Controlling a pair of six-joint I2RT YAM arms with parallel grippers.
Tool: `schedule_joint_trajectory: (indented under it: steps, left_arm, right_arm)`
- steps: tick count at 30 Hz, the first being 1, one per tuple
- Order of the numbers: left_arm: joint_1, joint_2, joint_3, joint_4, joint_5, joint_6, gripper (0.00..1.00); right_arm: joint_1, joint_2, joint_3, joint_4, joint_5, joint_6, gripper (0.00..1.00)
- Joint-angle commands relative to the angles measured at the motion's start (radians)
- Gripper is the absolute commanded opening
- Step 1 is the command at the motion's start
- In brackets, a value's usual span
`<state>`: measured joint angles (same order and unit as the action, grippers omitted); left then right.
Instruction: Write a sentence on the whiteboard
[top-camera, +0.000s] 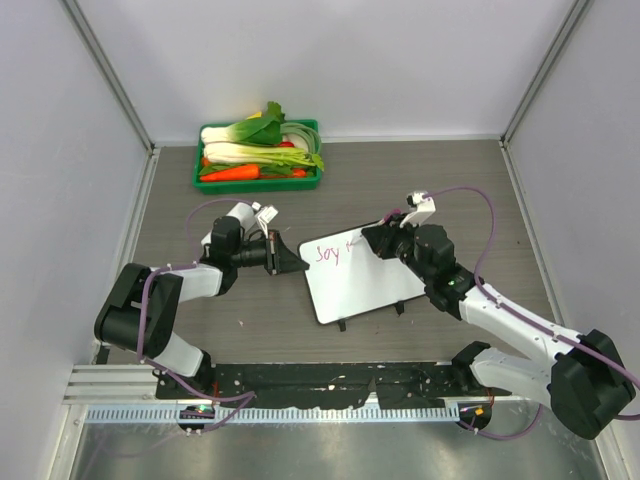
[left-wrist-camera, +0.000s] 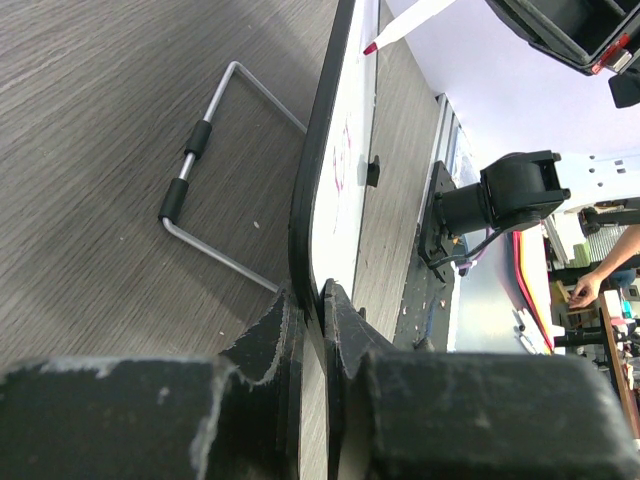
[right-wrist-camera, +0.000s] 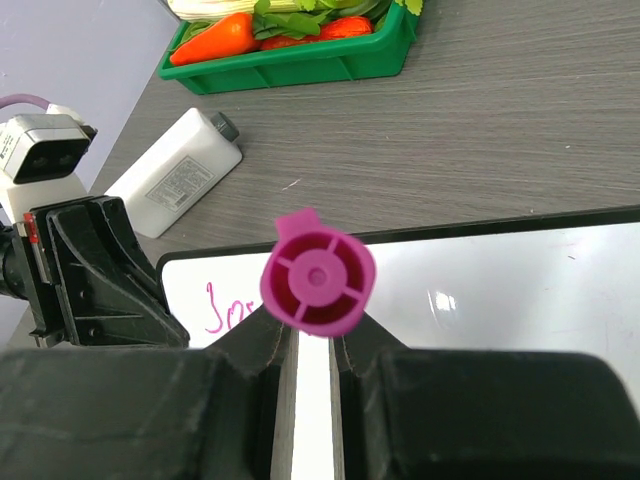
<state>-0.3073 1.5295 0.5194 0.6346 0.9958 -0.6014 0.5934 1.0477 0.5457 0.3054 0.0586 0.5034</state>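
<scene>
The whiteboard (top-camera: 365, 280) lies tilted near the middle of the table, propped on a wire stand (left-wrist-camera: 195, 170). A few letters of pink writing (top-camera: 328, 253) sit near its 10 o'clock corner. The left claw (top-camera: 288, 255) comes in from 9 o'clock and is closed narrow on the board's edge, one finger on each face. The right claw (top-camera: 378, 240) reaches in over the board's 3 o'clock edge and grips a pink marker (right-wrist-camera: 318, 277) between its fingers. The marker's butt end faces the wrist camera, and its tip is just beside the writing. At 11 o'clock on the table, well apart from the board, a green tray (top-camera: 258, 185) holds a carrot (top-camera: 230, 172) and leafy greens (top-camera: 262, 130). A white bottle (right-wrist-camera: 180, 172) lies on its side between tray and board, near the left claw. Purple cables (top-camera: 480, 205) loop off both arms.
</scene>
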Motion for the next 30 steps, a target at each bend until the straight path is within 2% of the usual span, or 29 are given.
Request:
schedule_joint_trajectory:
  steps: [1,8,30]
  left_arm:
    - [-0.01,0.021,-0.007,-0.035,0.0,0.06,0.0]
    - [-0.01,0.023,-0.005,-0.038,0.0,0.06,0.0]
    - [-0.01,0.027,-0.005,-0.035,0.0,0.06,0.0]
  right_arm:
    - [-0.003,-0.005,0.049,0.043,0.015,0.003,0.01]
    - [-0.003,0.028,0.046,0.037,0.026,-0.006,0.01]
    - [-0.007,-0.025,-0.053,-0.006,0.003,-0.013,0.01]
